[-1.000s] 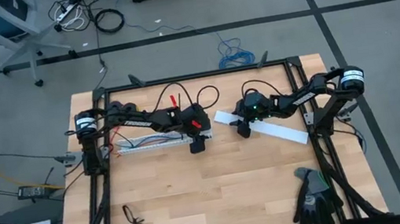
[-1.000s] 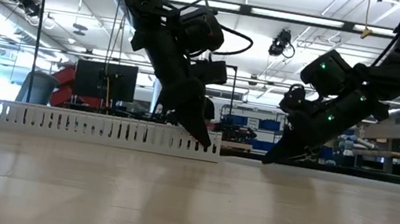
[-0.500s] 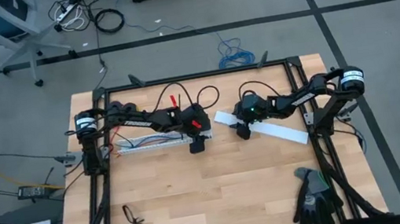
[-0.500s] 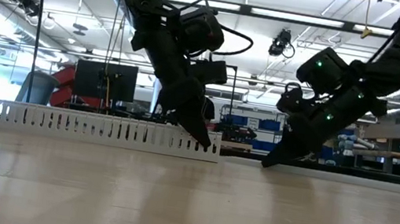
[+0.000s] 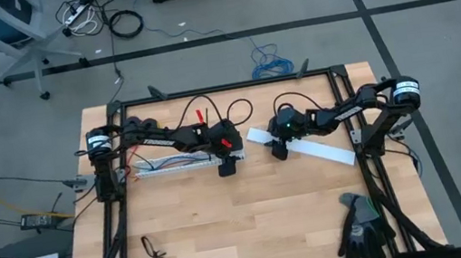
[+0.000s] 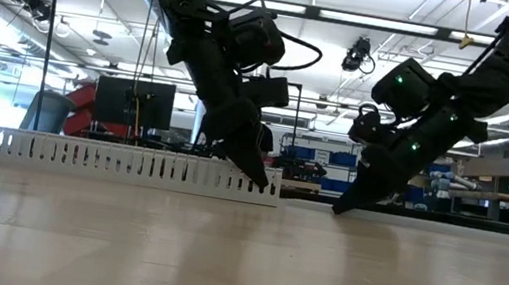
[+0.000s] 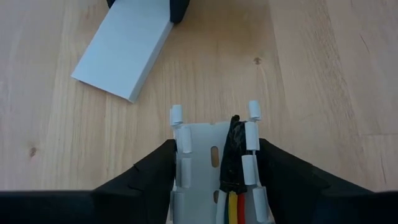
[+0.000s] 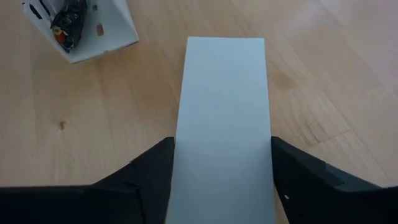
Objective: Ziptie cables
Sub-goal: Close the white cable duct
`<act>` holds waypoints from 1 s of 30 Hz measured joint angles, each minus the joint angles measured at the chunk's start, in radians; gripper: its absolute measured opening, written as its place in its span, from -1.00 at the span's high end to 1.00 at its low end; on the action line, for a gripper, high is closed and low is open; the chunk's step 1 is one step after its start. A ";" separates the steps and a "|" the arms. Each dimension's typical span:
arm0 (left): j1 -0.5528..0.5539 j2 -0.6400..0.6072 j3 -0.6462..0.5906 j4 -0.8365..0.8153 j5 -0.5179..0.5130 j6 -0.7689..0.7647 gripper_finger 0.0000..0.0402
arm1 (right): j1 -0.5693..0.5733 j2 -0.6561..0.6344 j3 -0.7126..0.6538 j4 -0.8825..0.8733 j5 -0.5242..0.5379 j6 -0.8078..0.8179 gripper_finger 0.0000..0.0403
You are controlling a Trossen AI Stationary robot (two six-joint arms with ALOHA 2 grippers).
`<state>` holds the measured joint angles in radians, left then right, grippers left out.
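From above, your left claw (image 5: 228, 168) sits at the slotted strip's (image 5: 172, 166) end, where the cables (image 5: 167, 163) lie. Left wrist: fingers clamp that strip. Right wrist: your right claw (image 8: 222, 180) straddles the flat white cover (image 8: 224, 118), clamped.

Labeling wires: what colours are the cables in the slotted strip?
Yellow and red cables plus one black, clearest in the left wrist view.

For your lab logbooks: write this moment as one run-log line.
left gripper: astride the slotted strip end, cables inside | right gripper: astride the flat white cover | zipties: not visible
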<state>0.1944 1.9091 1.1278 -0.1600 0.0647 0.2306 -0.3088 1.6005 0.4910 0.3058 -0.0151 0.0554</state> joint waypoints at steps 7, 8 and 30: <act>0.000 0.000 0.000 0.000 0.000 0.000 -0.09 | 0.000 0.000 0.000 -0.002 0.000 0.003 -0.12; 0.000 0.000 0.000 0.000 0.000 0.001 -0.09 | 0.000 0.000 0.000 -0.002 0.000 0.004 -0.13; 0.000 0.000 0.000 -0.016 0.000 0.026 -0.09 | 0.001 0.003 -0.002 0.064 -0.026 -0.015 -0.03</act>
<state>0.1944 1.9087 1.1282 -0.1765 0.0650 0.2564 -0.3080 1.6032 0.4887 0.3700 -0.0408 0.0406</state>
